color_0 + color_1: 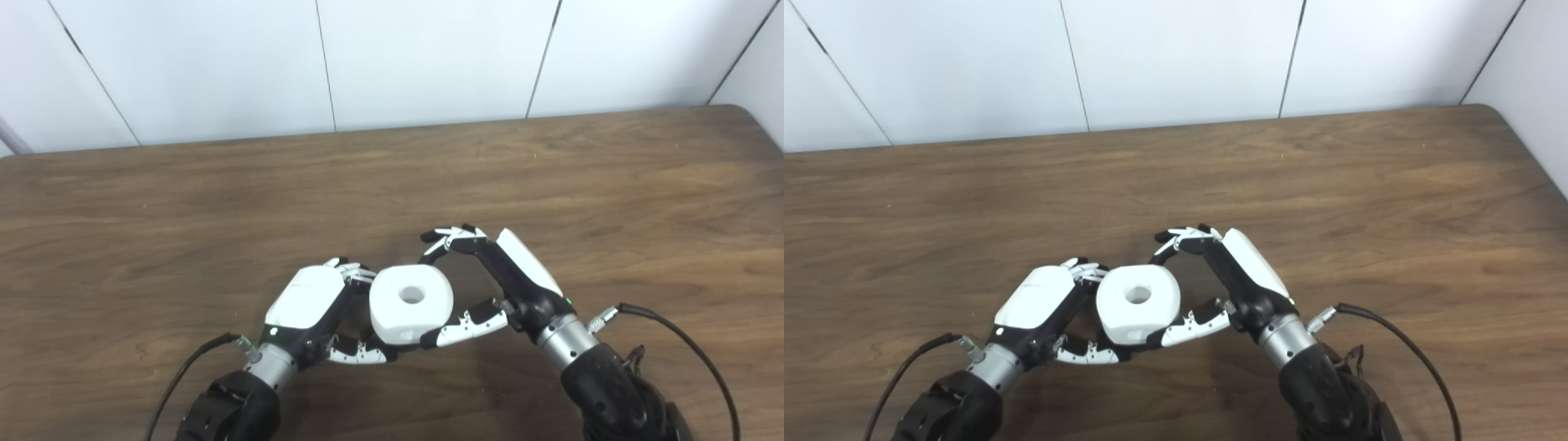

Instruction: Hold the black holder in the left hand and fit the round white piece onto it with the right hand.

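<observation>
The round white plastic piece with a hole through its middle (410, 309) sits low over the brown wood-grain surface (184, 233), between the two hands and near the front edge. The left hand (312, 303) is just to the left of the white piece, its fingers curled in toward that side and its thumb reaching under the front; whether they close on the black holder or only on the white piece I cannot tell, since no holder shows in either view. The right hand (502, 282) is to the right of the white piece, with its thumb touching the lower front wall and a fingertip reaching down to the back edge of the piece, so it looks gripped between them.

The white piece looks rigid, smooth and light, probably slippery on its rounded walls. A safe hold is likely across opposite sides, thumb against fingers, leaving the central hole clear.

The right eye view also shows the right fingertip at the back edge of the white piece. The left eye view shows the left thumb under the piece more plainly.
</observation>
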Robot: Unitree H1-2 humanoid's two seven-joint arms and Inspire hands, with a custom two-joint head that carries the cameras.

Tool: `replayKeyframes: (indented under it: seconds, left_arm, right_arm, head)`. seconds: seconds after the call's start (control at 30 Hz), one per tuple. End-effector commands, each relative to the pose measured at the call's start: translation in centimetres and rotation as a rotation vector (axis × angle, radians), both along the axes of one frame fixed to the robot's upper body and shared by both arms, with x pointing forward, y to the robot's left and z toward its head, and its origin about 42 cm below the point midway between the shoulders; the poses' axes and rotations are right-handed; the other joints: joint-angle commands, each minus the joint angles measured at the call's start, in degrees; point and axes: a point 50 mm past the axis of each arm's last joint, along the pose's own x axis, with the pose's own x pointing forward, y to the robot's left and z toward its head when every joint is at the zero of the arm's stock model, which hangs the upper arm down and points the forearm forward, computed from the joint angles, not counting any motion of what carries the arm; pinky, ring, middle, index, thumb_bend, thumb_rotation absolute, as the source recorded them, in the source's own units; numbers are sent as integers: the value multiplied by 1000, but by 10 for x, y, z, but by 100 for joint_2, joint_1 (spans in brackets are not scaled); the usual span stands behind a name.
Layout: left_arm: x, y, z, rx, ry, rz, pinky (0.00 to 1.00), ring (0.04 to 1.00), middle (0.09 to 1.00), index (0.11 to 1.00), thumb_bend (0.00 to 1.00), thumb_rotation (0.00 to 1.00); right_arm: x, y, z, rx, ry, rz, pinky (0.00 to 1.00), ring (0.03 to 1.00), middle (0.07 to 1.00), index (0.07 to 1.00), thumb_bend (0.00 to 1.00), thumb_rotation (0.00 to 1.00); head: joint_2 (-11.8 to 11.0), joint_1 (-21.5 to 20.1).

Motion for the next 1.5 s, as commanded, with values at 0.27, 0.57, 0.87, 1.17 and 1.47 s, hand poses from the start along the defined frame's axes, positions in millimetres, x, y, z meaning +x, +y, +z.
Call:
replayKeyframes:
  seconds: [0.27, 0.57, 0.87, 1.17, 1.47]
  left_arm:
    - [2, 1, 3, 8, -9, -18, 948, 857, 771, 486, 521, 51]
    - [2, 1, 4, 9, -7, -16, 949, 857, 772, 486, 522, 51]
    - [3, 3, 5, 16, -7, -16, 952, 862, 776, 486, 521, 51]
    - [4, 2, 4, 8, -12, -18, 948, 857, 772, 485, 522, 51]
    - [3, 1, 4, 9, -14, -18, 949, 856, 771, 486, 522, 52]
  right_arm:
    - [0, 1, 5, -2, -41, 11, 1000, 900, 813, 483, 524, 134]
    - [-1, 1, 4, -5, -31, 7, 1000, 901, 812, 483, 524, 133]
    - [1, 0, 2, -9, -34, 7, 1000, 905, 811, 483, 523, 132]
    - [2, -3, 5, -6, -40, 1, 1000, 908, 810, 483, 524, 133]
    - [2, -4, 5, -19, -41, 2, 1000, 910, 809, 486, 524, 136]
  head:
    - [19, -16]
    - [39, -61]
    - [27, -77]
    - [29, -93]
    - [14, -72]
